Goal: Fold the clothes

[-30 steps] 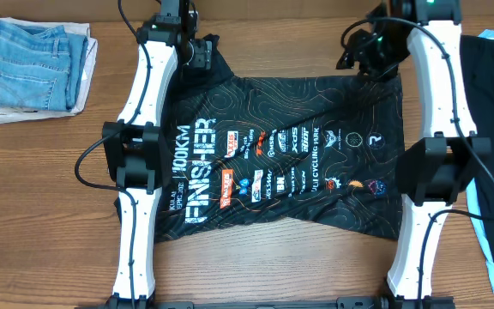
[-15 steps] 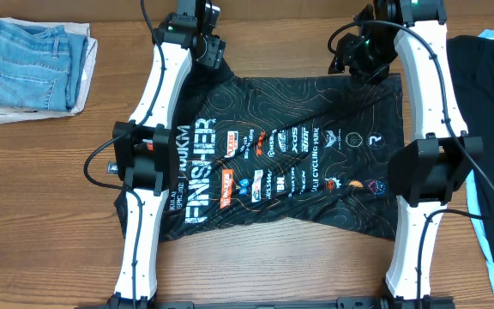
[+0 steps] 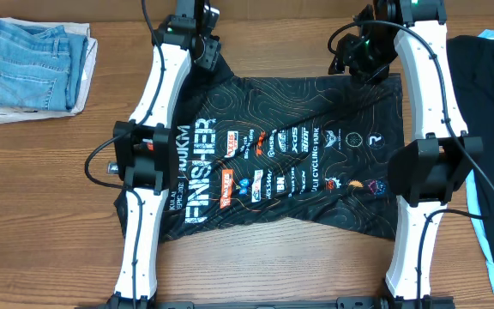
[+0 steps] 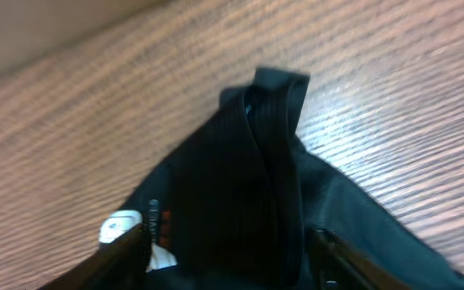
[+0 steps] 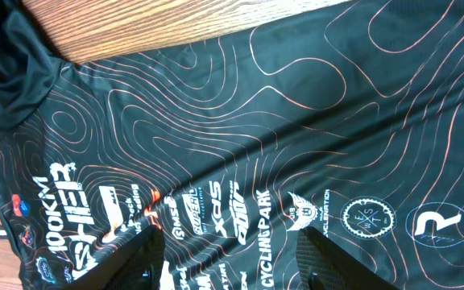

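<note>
Fingers (image 4: 127, 251) of the left gripper (image 4: 225, 246) stood apart, straddling a bunched far corner of the shirt (image 4: 256, 161) without pinching it, as far as the wrist view showed. Folded jeans (image 3: 33, 64) lay far left on the table (image 3: 41, 215), well apart from the work. The shirt lay spread flat mid-table between both arms, lettering up. Over its far right corner the right gripper (image 5: 232, 259) hovered with jaws parted above flat printed cloth, holding nothing. To fold well, I judged, each gripper should sink onto its own corner, pinch together, then lift and carry the far edge evenly toward the near hem, away from the dark garment (image 3: 487, 94) at right.
</note>
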Robot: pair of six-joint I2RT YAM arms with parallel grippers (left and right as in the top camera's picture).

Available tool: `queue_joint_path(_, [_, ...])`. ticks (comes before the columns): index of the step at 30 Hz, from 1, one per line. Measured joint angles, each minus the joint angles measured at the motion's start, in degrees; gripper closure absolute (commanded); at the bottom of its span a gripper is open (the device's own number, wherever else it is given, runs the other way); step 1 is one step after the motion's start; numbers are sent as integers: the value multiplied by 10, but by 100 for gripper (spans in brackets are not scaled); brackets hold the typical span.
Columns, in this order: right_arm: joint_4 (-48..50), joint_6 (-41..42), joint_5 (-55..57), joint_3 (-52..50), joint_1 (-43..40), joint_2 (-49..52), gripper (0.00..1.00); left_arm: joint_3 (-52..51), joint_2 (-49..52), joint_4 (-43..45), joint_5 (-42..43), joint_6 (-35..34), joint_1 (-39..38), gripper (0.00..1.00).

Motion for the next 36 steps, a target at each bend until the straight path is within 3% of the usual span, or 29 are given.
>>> queue_joint_path(10, [0, 0, 4, 0, 0, 0, 44, 0, 16, 22, -23, 3, 0, 71])
queue_joint_path(14, [0, 0, 5, 0, 0, 0, 44, 0, 16, 35, -31, 0, 1, 96])
queue_joint_path(23, [-6, 0, 14, 0, 0, 0, 47, 0, 16, 105, -131, -50, 2, 96])
queue_joint_path(30, [-22, 0, 23, 0, 0, 0, 47, 0, 16, 124, -214, -140, 31, 96])
queue_joint_path(31, [-24, 0, 24, 0, 0, 0, 47, 0, 16, 124, -219, -151, 39, 94])
queue_joint_path(32, [-26, 0, 25, 0, 0, 0, 47, 0, 16, 124, -224, -159, 48, 85])
queue_joint_path(33, [-25, 0, 26, 0, 0, 0, 47, 0, 16, 124, -227, -165, 55, 56])
queue_joint_path(34, [-25, 0, 26, 0, 0, 0, 47, 0, 16, 122, -230, -170, 63, 0])
queue_joint_path(36, [-25, 0, 28, 0, 0, 0, 47, 0, 16, 121, -236, -179, 78, 0])
